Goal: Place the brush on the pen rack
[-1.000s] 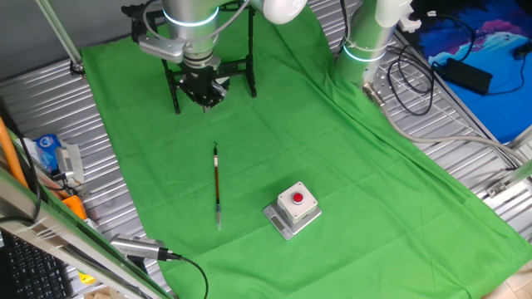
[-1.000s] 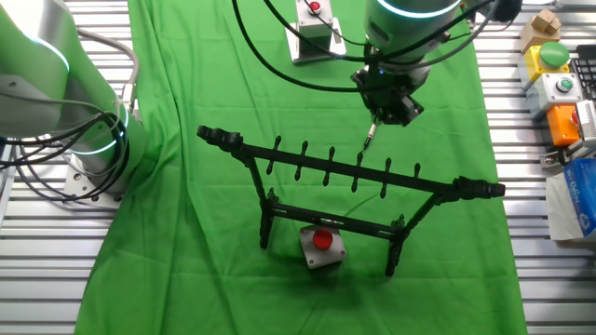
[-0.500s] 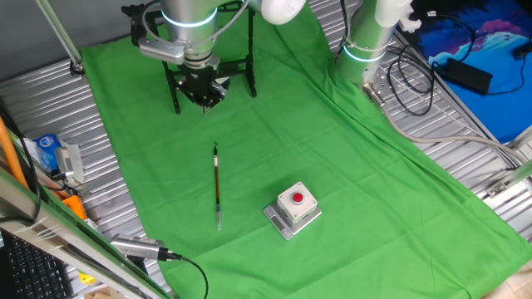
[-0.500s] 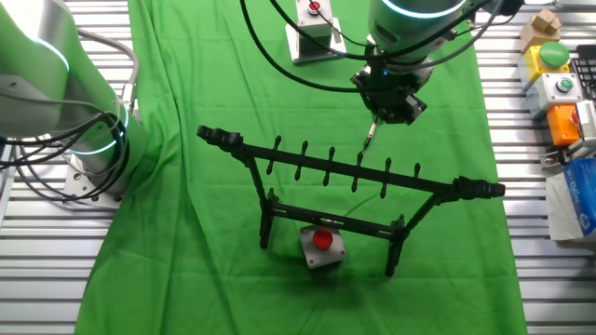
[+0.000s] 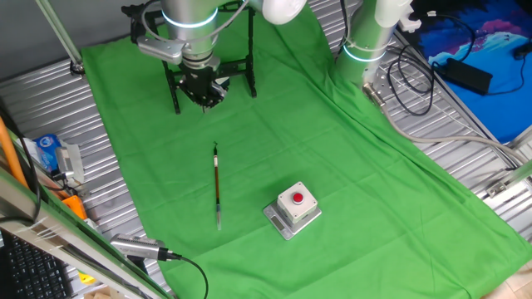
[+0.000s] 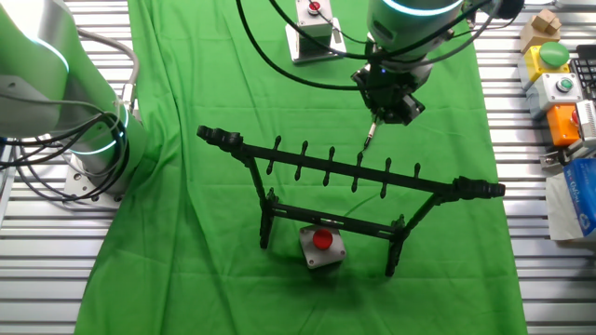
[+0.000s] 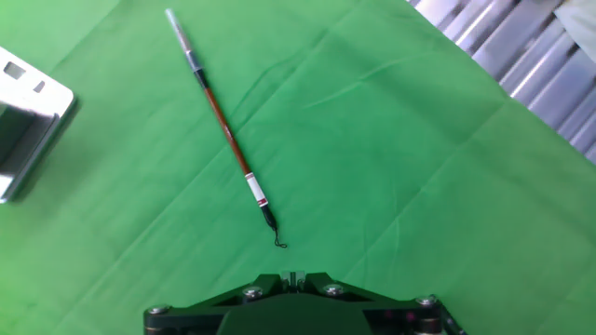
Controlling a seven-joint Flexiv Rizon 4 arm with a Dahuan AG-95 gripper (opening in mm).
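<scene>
The brush (image 5: 217,184) lies flat on the green cloth, a thin reddish-brown shaft with a pale tip towards the front. In the hand view the brush (image 7: 223,126) runs diagonally, its black looped end nearest my gripper (image 7: 293,276). My gripper (image 5: 204,93) hangs above the cloth in front of the black pen rack (image 5: 249,66), well short of the brush. Its fingers stand together and hold nothing. In the other fixed view the pen rack (image 6: 345,172) stands upright with its notched top bar. My gripper (image 6: 391,104) is just beyond it and hides most of the brush (image 6: 370,140).
A grey box with a red button (image 5: 293,208) sits right of the brush. A second such box (image 6: 321,247) sits at the rack's foot. A silver cylinder with a black cable (image 5: 137,247) lies at the cloth's front left edge. Another robot base (image 5: 366,41) stands at the back right.
My gripper has shifted only very slightly. The brush and the rack have not moved.
</scene>
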